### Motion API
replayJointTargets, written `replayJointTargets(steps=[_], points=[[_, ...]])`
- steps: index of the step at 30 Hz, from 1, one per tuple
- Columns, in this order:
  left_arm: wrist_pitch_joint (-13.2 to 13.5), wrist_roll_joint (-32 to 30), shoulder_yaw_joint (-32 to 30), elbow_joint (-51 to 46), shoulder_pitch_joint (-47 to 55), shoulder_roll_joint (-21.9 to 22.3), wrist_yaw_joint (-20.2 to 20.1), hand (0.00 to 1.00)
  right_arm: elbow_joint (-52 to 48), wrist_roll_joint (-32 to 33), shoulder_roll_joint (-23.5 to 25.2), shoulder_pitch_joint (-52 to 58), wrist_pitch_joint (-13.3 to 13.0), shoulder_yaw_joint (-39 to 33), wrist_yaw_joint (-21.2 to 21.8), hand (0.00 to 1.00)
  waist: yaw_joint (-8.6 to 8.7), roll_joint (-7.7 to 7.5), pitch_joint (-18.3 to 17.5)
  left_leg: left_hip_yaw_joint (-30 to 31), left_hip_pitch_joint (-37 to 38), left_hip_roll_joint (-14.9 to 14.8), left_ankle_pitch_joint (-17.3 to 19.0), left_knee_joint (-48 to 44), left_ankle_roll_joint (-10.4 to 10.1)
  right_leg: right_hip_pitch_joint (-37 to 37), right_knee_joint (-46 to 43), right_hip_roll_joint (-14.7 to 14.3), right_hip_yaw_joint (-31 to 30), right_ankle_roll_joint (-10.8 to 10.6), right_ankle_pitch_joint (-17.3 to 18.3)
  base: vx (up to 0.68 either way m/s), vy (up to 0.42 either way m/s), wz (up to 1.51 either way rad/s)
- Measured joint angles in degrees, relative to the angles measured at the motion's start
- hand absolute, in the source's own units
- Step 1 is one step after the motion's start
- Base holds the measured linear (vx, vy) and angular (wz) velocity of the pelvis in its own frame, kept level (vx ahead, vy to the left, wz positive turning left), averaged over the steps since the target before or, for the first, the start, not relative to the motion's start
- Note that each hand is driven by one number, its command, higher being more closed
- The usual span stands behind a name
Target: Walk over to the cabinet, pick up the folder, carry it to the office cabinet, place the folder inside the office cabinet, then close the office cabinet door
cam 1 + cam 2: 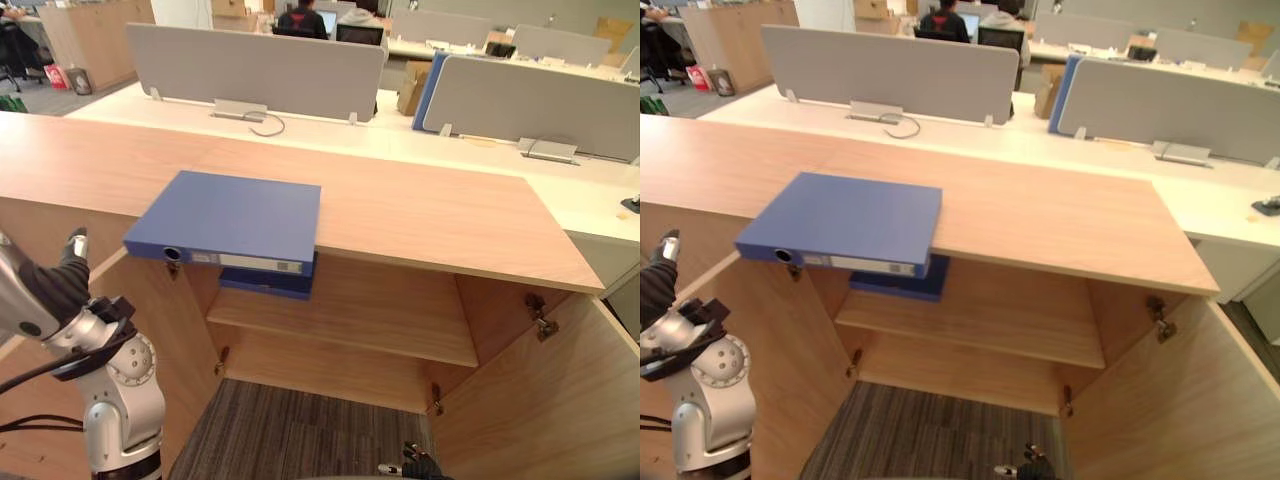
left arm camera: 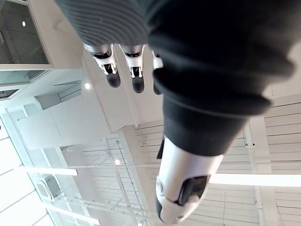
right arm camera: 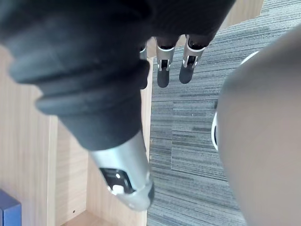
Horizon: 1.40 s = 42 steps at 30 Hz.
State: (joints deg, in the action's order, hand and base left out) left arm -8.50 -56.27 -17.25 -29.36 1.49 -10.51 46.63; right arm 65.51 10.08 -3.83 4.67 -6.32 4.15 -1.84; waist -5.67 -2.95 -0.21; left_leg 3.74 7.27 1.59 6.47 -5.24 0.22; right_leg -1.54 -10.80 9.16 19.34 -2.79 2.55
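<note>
Blue folder (image 1: 235,215) lies flat on the cabinet's top surface (image 1: 430,215), spine overhanging the front edge, probably so fingers can get under it. Second folder (image 1: 265,285) sits on the shelf (image 1: 380,310) below. Left hand (image 2: 134,70) is raised, fingers straight, empty. Right hand (image 3: 164,70) hangs relaxed, empty.

The left arm (image 1: 118,400) is bent at the lower left, with the forearm raised so the left hand (image 1: 58,278) points upward. Its fingers (image 2: 112,70) are straight and side by side, the thumb (image 2: 181,188) stretched apart from them. The right hand (image 3: 108,89) hangs low and points down, with fingers (image 3: 188,63) straight and thumb (image 3: 124,181) extended.
</note>
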Motion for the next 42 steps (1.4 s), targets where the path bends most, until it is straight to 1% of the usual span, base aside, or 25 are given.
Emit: replayJointTargets(steps=[1, 3, 7, 12, 16, 18, 20, 25, 27, 30, 34, 36, 38, 42], points=[[0.02, 0.01, -0.07, 0.00, 0.00, 0.45, 0.01, 0.00, -0.02, 0.01, 0.00, -0.01, 0.00, -0.01, -0.07, 0.00, -0.06, 0.03, -0.10, -0.29, 0.26, -0.30, 0.13, 0.00, -0.21, 0.36, 0.34, -0.37, 0.00, 0.02, 0.00, 0.16, -0.105, -0.17], [0.77, 0.03, -0.03, 0.01, 0.23, 2.53, -0.04, 0.00, -0.09, 0.03, -0.19, -0.07, -0.01, -0.03, -0.51, 0.00, -0.03, 0.76, -0.49, -1.06, 0.91, -0.88, 0.22, -0.05, -0.56, 0.94, 0.64, -1.08, -0.34, 0.33, 0.22, 0.12, -0.062, -0.16], [2.60, 0.02, 0.48, 0.63, 0.85, 3.02, -0.33, 0.00, -0.09, 0.03, -0.26, -0.43, 0.02, -0.04, -0.65, 0.00, -0.11, 1.19, -0.37, -1.19, 0.90, -0.84, 0.07, -0.13, -0.80, 0.92, 0.58, -1.08, -0.45, 0.43, 0.37, 0.05, 0.008, -0.02], [4.52, 0.02, 2.45, 4.75, 2.29, 2.94, -2.83, 0.00, 0.47, -0.06, -0.15, -0.52, 0.10, -0.03, -0.61, 0.00, -0.28, 1.39, -0.26, -0.98, 0.94, -0.59, 0.07, -0.03, -0.79, 0.91, 0.39, -0.86, -0.44, 0.41, 0.43, -0.03, 0.023, 0.03], [7.21, -0.05, 5.91, 7.08, 3.94, 2.42, -5.68, 0.00, 1.35, -0.12, -0.18, -0.87, 0.07, -0.07, -0.41, 0.00, -0.30, 1.40, -0.25, -0.64, 0.95, -0.68, 0.08, 0.36, -0.77, 0.51, 0.12, -0.87, -0.45, 0.41, 0.43, -0.11, 0.003, 0.02], [8.73, -0.19, 7.64, 8.10, 4.25, 1.26, -6.72, 0.00, 2.32, -0.17, -0.21, -1.30, 0.08, -0.07, -0.41, 0.00, -0.32, 1.39, -0.24, -0.56, 1.03, -0.89, 0.02, 1.02, -0.62, 0.47, 0.06, -1.03, -0.45, 0.75, 0.57, -0.13, -0.020, 0.02], [9.58, -0.25, 8.54, 8.76, 4.51, 0.59, -7.39, 0.00, 2.44, -0.17, -0.24, -1.35, 0.07, -0.07, -0.41, 0.00, -0.31, 1.38, -0.23, -0.57, 0.97, -0.90, -0.01, 1.01, -0.58, 0.47, 0.07, -1.04, -0.45, 0.97, 0.37, -0.10, -0.019, 0.00], [10.81, -0.24, 10.66, 10.50, 4.50, -1.55, -8.29, 0.00, 2.90, -0.16, -0.32, -1.76, 0.09, -0.07, -0.41, 0.00, -0.21, 1.37, -0.22, -0.66, 0.85, -1.02, -0.47, 1.24, -0.46, 0.58, 0.73, -1.30, -0.45, 0.94, -0.60, -0.04, -0.004, -0.01], [11.00, -0.24, 10.98, 12.45, 4.50, -3.00, -8.60, 0.00, 2.89, -0.15, -0.34, -1.83, 0.11, -0.06, -0.40, 0.00, -0.11, 1.39, -0.21, -0.79, 0.82, -1.28, -1.16, 2.10, -0.54, 0.70, 2.45, -1.85, -0.45, 0.88, -1.82, 0.01, 0.009, -0.04], [11.31, -0.30, 11.98, 14.72, 4.48, -4.81, -9.41, 0.00, 2.91, -0.25, -0.43, -2.17, 0.19, -0.05, -0.39, 0.00, -0.03, 1.46, -0.16, -0.92, 0.87, -1.46, -1.26, 2.23, -0.58, 1.17, 3.79, -2.35, -0.45, 0.98, -2.68, 0.03, 0.012, -0.03], [11.59, -1.32, 13.21, 18.96, 3.95, -8.70, -10.18, 0.00, 2.90, -0.38, -0.53, -2.33, 0.21, 0.53, -0.16, 0.00, 0.36, 1.57, -0.05, -1.01, 1.27, -1.71, -1.24, 2.64, -0.61, 2.70, 6.40, -3.04, -0.45, 0.90, -3.85, 0.00, 0.000, 0.00], [11.55, -2.76, 13.44, 22.10, 2.94, -11.92, -10.83, 0.00, 2.87, -0.76, -0.79, -2.43, 0.21, 1.95, 0.18, 0.00, 0.40, 1.57, -0.02, -1.31, 1.56, -1.85, -1.25, 2.91, -0.66, 2.77, 6.72, -3.18, -0.46, 0.94, -3.99, 0.02, 0.008, -0.05], [11.39, -2.97, 14.14, 24.45, 1.74, -13.70, -11.42, 0.00, 2.85, -1.56, -0.98, -2.57, 0.21, 2.20, 0.35, 0.00, 0.55, 1.60, 0.04, -1.31, 1.70, -1.85, -1.23, 2.94, -0.71, 2.85, 6.88, -3.21, -0.45, 0.91, -4.03, 0.01, 0.005, -0.02], [11.38, -4.50, 14.39, 27.91, 0.86, -15.39, -13.39, 0.00, 2.74, -2.26, -0.94, -2.82, 0.21, 2.19, 0.48, 0.00, 1.38, 1.65, 0.15, -1.46, 1.74, -1.85, -1.14, 2.97, -0.86, 2.87, 7.05, -3.22, -0.54, 0.86, -4.11, 0.00, 0.000, 0.00]])
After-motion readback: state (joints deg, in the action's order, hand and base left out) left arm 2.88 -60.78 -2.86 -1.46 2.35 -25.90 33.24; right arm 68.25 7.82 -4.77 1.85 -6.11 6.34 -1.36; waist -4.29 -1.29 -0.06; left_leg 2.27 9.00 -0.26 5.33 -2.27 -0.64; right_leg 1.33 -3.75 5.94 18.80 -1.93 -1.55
